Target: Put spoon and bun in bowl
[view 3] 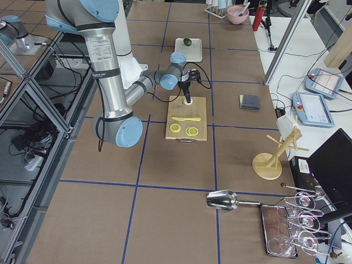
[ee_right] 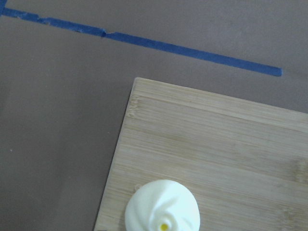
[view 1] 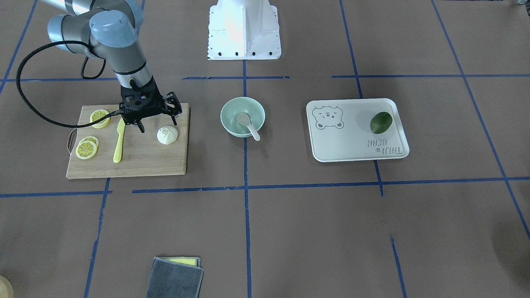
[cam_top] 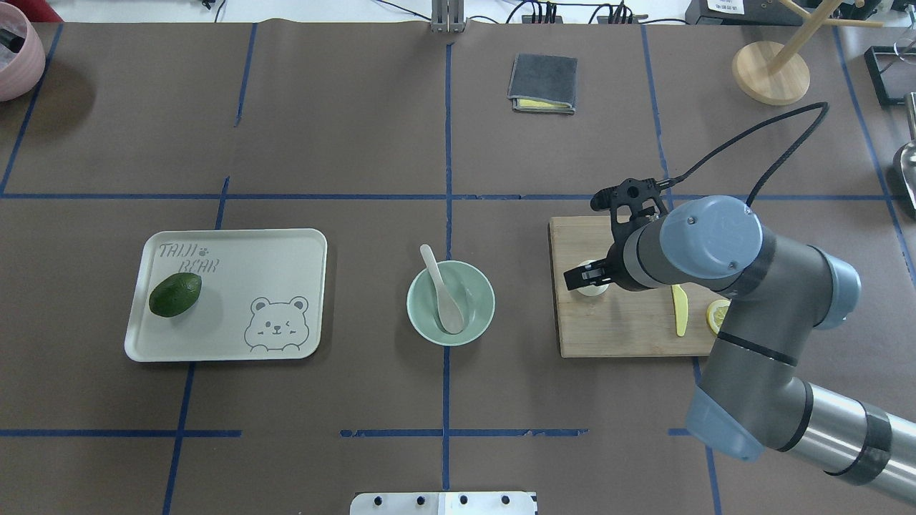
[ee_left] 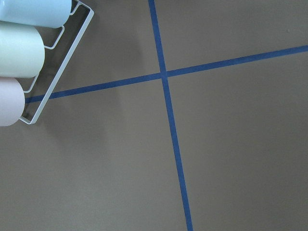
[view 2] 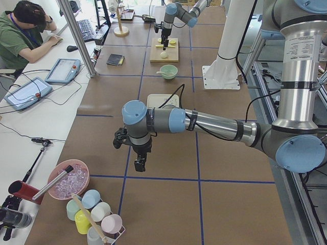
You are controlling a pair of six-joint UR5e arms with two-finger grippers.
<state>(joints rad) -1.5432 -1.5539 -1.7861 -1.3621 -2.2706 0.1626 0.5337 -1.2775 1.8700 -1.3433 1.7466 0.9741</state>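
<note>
The off-white spoon (view 1: 247,124) lies in the mint-green bowl (view 1: 227,112) at the table's middle, its handle resting over the rim; both also show in the overhead view, spoon (cam_top: 444,290) and bowl (cam_top: 486,304). The white pleated bun (view 1: 167,135) sits on the wooden cutting board (view 1: 136,161). My right gripper (view 1: 158,125) hangs open just above the board, beside and slightly behind the bun, empty. In the overhead view it covers most of the bun (cam_top: 593,289). The right wrist view shows the bun (ee_right: 162,210) at its bottom edge. My left gripper (view 2: 139,164) shows only in the exterior left view, far from these things; I cannot tell whether it is open or closed.
The board also holds a yellow plastic knife (view 1: 119,141) and lemon slices (view 1: 87,148). A white bear-print tray (view 1: 352,142) with a dark green avocado (view 1: 381,122) stands beyond the bowl. A folded grey cloth (view 1: 174,278) lies near the operators' edge. A cup rack (ee_left: 29,57) lies below the left wrist.
</note>
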